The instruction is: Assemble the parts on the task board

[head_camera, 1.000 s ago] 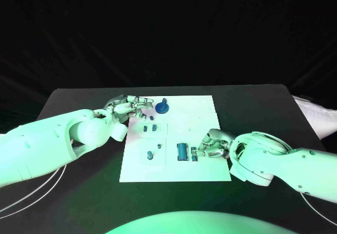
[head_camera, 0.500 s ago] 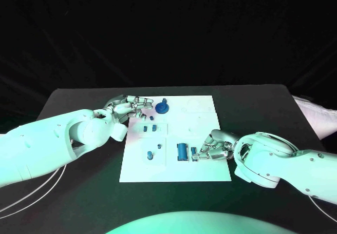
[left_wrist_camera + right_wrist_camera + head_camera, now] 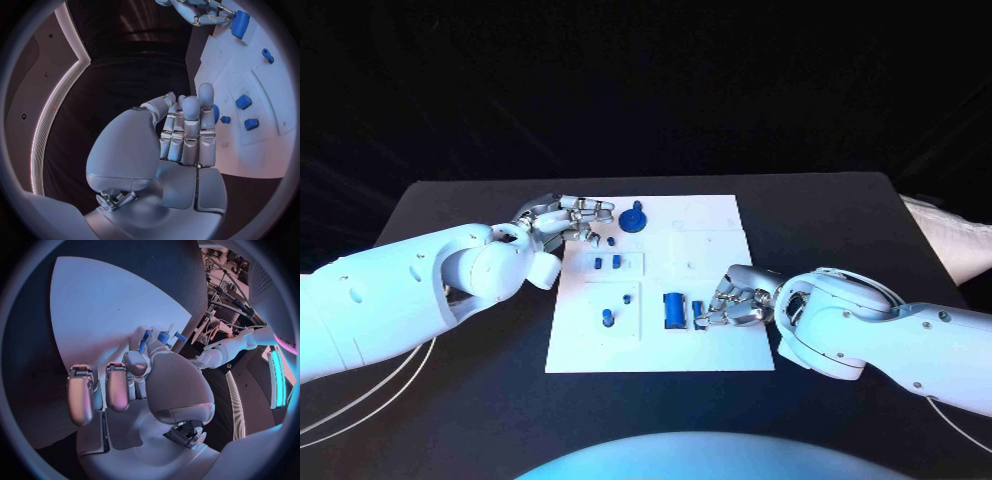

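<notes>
The white task board (image 3: 711,245) lies mid-table. On it are a blue knob part (image 3: 635,219), two small blue blocks (image 3: 603,263), a small blue peg (image 3: 607,319) and a blue cylinder (image 3: 675,310). My left hand (image 3: 568,220) hovers at the board's far left corner, fingers curled together (image 3: 187,131), with nothing in them. The blocks (image 3: 244,102) lie a little nearer me than its fingertips. My right hand (image 3: 736,300) hovers over the board's near right part, right of the cylinder. Its fingertips are near a small blue part (image 3: 698,311), seen as a blue sliver (image 3: 144,342) in the right wrist view.
The black table (image 3: 834,215) runs around the board on all sides. Both white forearms lie low over the table, the left (image 3: 416,290) at the near left and the right (image 3: 891,335) at the near right.
My right hand has crept slightly toward the blue cylinder. The left hand has stayed put.
</notes>
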